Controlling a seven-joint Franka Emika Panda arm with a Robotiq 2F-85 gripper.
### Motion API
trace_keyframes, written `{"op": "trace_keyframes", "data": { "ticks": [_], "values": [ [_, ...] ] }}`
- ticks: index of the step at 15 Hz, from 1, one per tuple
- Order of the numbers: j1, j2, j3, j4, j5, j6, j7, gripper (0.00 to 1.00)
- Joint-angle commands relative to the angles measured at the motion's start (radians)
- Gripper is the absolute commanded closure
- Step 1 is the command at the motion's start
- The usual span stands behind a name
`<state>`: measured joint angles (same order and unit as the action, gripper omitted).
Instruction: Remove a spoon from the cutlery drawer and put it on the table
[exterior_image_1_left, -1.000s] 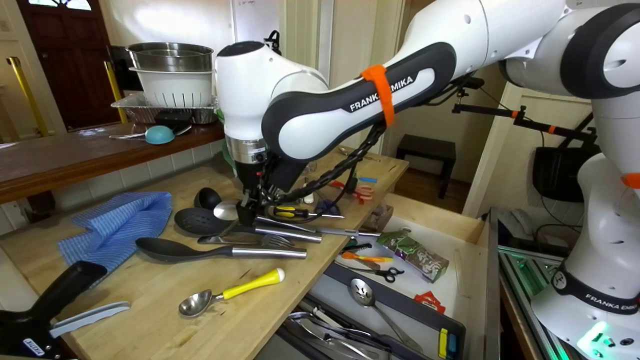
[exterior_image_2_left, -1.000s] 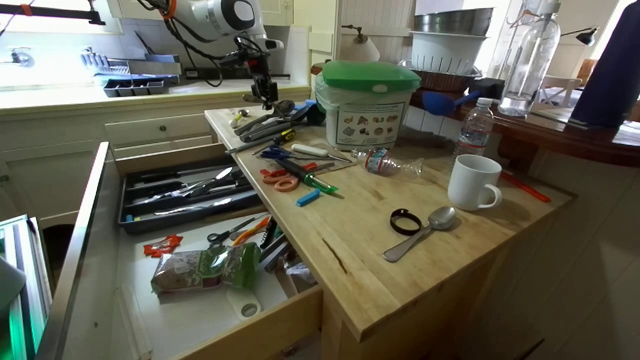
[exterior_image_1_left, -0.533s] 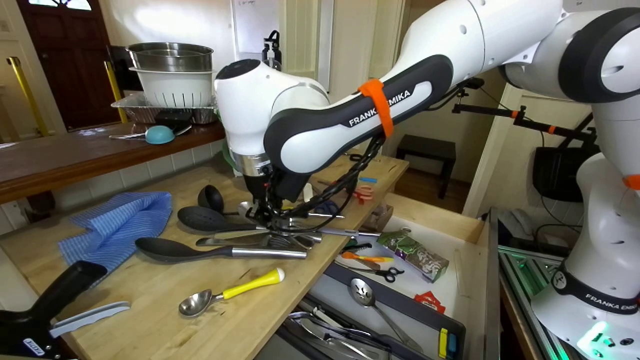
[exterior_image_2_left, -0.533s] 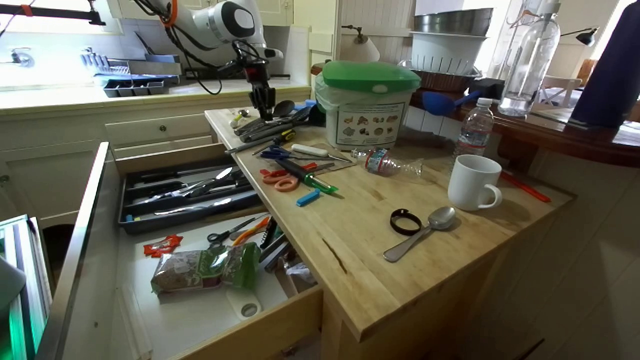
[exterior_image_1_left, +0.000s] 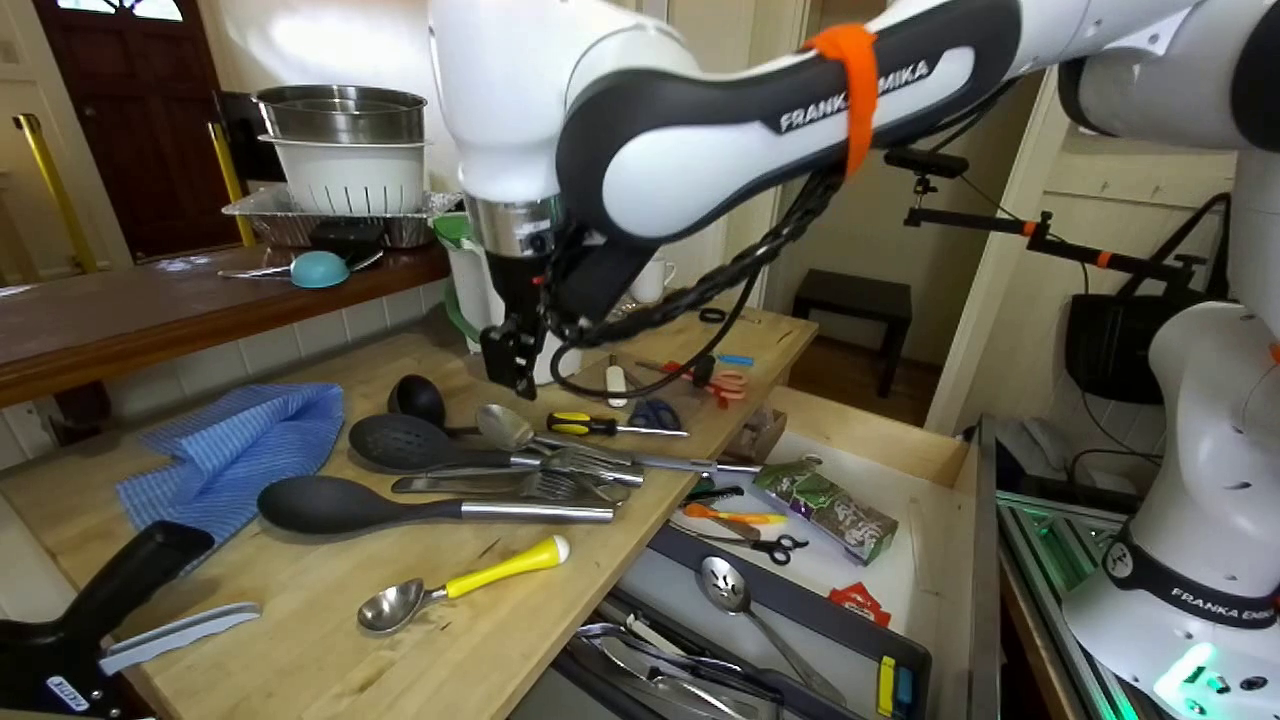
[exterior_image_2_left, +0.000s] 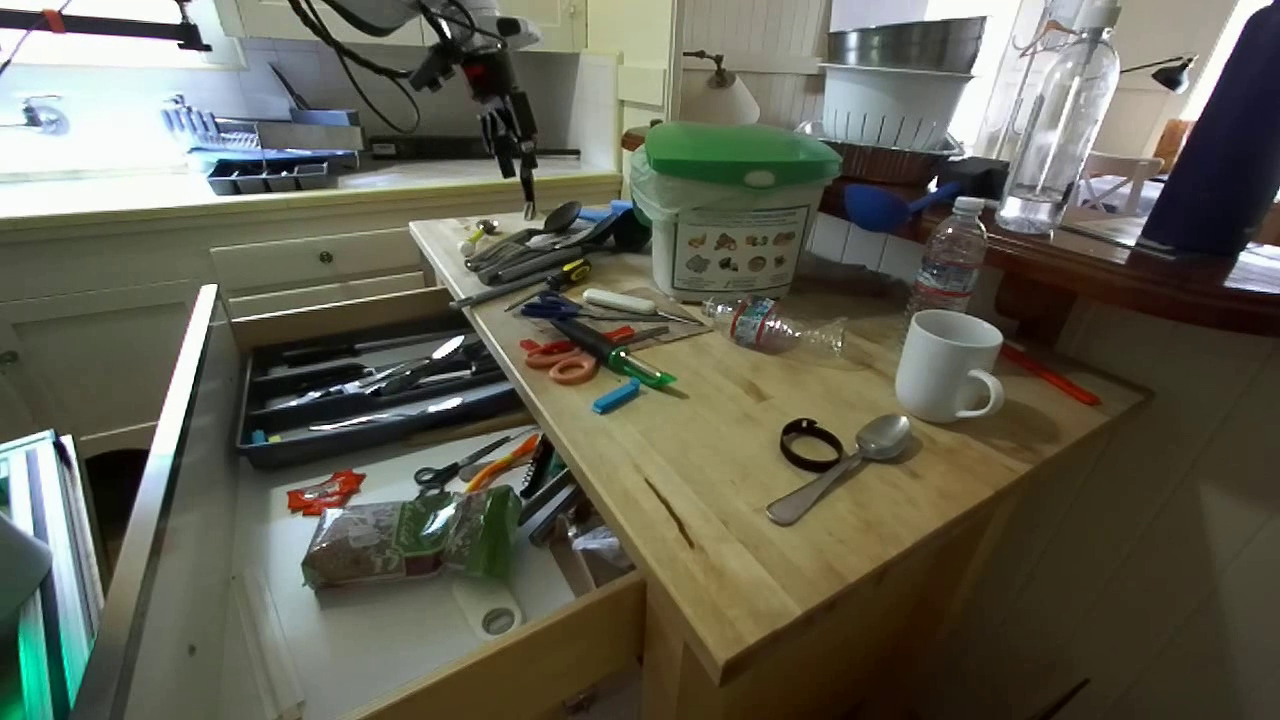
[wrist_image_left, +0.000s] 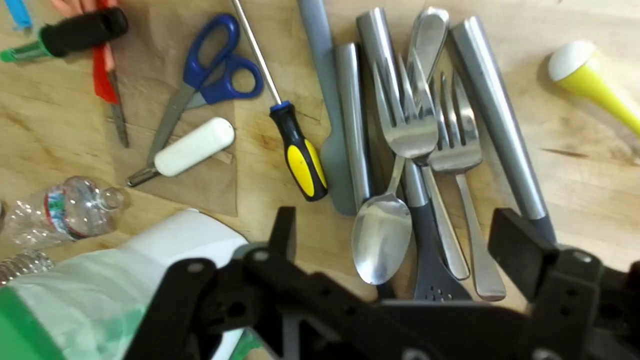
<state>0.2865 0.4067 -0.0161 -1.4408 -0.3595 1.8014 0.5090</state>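
Left to right, as in an exterior view. Near left corner of the table (exterior_image_1_left: 300, 670): one black-handled tool (exterior_image_1_left: 110, 595) juts in; contact cannot be told. Along the left edge, below a raised counter (exterior_image_1_left: 130, 310): one blue cloth (exterior_image_1_left: 245, 440), crumpled. Inward, three dark-headed pieces: one ladle (exterior_image_1_left: 417, 398), one perforated spoon (exterior_image_1_left: 405, 445), one solid spoon (exterior_image_1_left: 380, 510), handles toward the right edge. Nearer that edge, one yellow-handled scoop (exterior_image_1_left: 492, 575).

Metal spoon (wrist_image_left: 381, 242), one: on the table among those handles, bowl inward, handle toward the right edge and crossed by one of two forks (wrist_image_left: 412, 137). Gripper (wrist_image_left: 397, 227) hangs above it, jaws spread wide, holding nothing.

Next, near the right edge: one yellow-and-black screwdriver (exterior_image_1_left: 590, 425), one pair of blue-handled scissors (wrist_image_left: 194, 75). Toward the far edge: a second metal spoon (exterior_image_2_left: 880, 438), one black ring (exterior_image_2_left: 815, 465) just beside it, one white mug (exterior_image_2_left: 935, 365) near its bowl.

Beyond the right edge, cutlery drawer (exterior_image_2_left: 560, 645), drawn out: one orange-handled tool (exterior_image_1_left: 735, 517); one slotted metal spoon (exterior_image_1_left: 725, 585) in the dark tray (exterior_image_1_left: 830, 610); one green packet (exterior_image_1_left: 830, 508); one red packet (exterior_image_1_left: 860, 603). More utensils (exterior_image_2_left: 448, 348) in the tray, too overlapped to count.
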Motion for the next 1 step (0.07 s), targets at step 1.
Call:
{"op": "trace_keyframes", "data": {
  "ticks": [1],
  "values": [
    [-0.008, -0.032, 0.024, 0.002, -0.002, -0.045, 0.004, 0.00]
  ]
}}
